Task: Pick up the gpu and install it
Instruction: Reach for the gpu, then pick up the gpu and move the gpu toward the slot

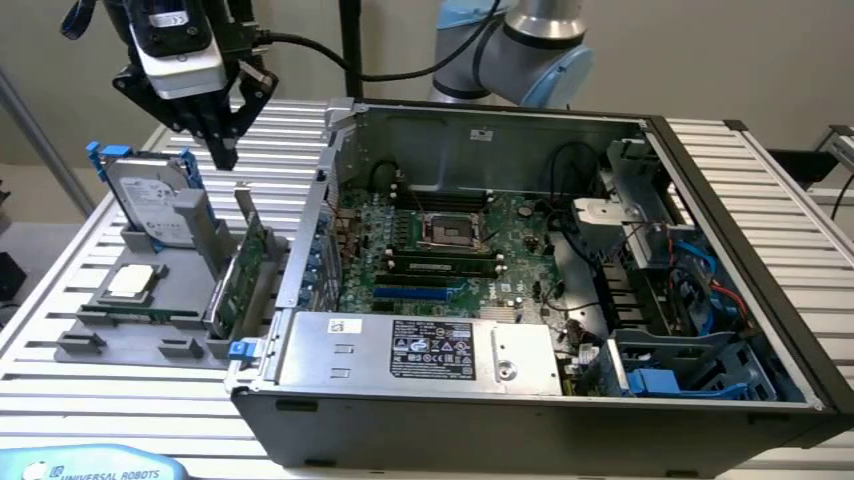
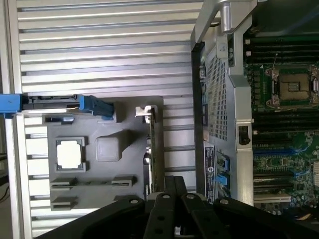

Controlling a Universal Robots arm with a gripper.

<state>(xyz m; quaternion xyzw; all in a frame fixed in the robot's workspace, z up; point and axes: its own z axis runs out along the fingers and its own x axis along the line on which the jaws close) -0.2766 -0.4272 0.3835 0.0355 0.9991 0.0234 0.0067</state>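
Exterior view: gripper (image 1: 224, 156) hangs over tray (image 1: 80, 345), fingers pressed together, nothing held. Arm cut off at top edge. Gpu (image 1: 243, 275) stands on edge in tray slot, just beside case (image 1: 534, 425), under fingertips, apart from them. Its cooler side is hidden.

Wrist view: gpu (image 2: 155, 149) shows edge-on as thin strip. Near end hidden behind closed fingers.

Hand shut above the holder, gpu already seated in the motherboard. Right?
No: the gpu stands upright in the grey holder, not in the motherboard, as the exterior view shows. The hand is shut above the holder.
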